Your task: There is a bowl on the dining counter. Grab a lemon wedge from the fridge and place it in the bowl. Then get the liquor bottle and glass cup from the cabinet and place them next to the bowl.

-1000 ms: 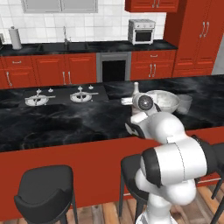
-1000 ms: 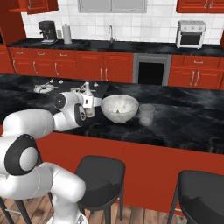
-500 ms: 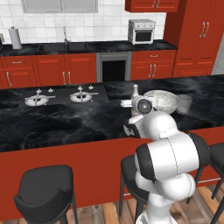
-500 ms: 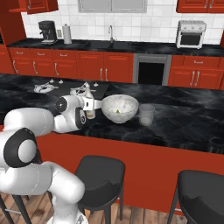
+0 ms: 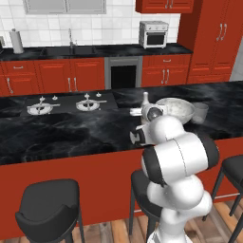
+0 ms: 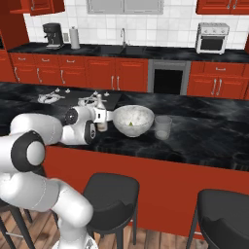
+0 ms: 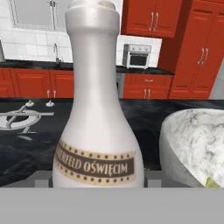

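The liquor bottle (image 7: 97, 109) stood upright on the dining counter (image 6: 204, 138) just beside the bowl (image 6: 133, 120), between the gripper (image 6: 103, 116) fingers, grip state unclear; judged rigid, smooth, bottom-heavy, best held at the wide lower body.

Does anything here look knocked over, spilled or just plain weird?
Nothing stands out. The white liquor bottle with a brown label band stands upright on the black marble dining counter, beside the white marbled bowl. The clear glass cup is upright on the bowl's other side.
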You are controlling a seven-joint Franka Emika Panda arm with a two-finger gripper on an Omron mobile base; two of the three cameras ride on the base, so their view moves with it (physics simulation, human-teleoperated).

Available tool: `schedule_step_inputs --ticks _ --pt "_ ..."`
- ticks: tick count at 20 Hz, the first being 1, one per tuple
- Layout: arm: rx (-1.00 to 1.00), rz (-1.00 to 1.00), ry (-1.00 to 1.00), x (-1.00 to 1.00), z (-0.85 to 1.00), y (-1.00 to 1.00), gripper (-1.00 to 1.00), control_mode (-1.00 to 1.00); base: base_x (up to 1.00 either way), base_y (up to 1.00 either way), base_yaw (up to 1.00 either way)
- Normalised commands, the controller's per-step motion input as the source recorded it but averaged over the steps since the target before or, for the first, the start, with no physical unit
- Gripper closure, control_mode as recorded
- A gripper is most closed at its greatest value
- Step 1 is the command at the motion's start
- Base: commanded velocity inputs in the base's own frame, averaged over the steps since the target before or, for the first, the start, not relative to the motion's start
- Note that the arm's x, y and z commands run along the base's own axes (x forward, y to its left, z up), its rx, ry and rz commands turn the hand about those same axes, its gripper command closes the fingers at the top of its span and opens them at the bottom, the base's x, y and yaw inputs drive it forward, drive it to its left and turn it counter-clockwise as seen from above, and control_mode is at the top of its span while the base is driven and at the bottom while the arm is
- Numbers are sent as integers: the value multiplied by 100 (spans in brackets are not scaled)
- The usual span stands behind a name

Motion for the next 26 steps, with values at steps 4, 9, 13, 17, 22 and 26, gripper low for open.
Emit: schedule_step_inputs --ticks 4,9,13,17,22,26 --pt "0 0 0 29 -11 0 100 -100 0 0 0" --pt "0 0 0 27 -13 0 100 -100 0 0 0" --pt "0 0 -2 17 -16 0 100 -100 0 0 0" --pt "0 0 -3 1 -26 0 100 -100 0 0 0" --pt "0 0 -5 0 -29 0 -100 -100 0 0 0" --pt "0 0 -7 0 -21 0 -100 -100 0 0 0"
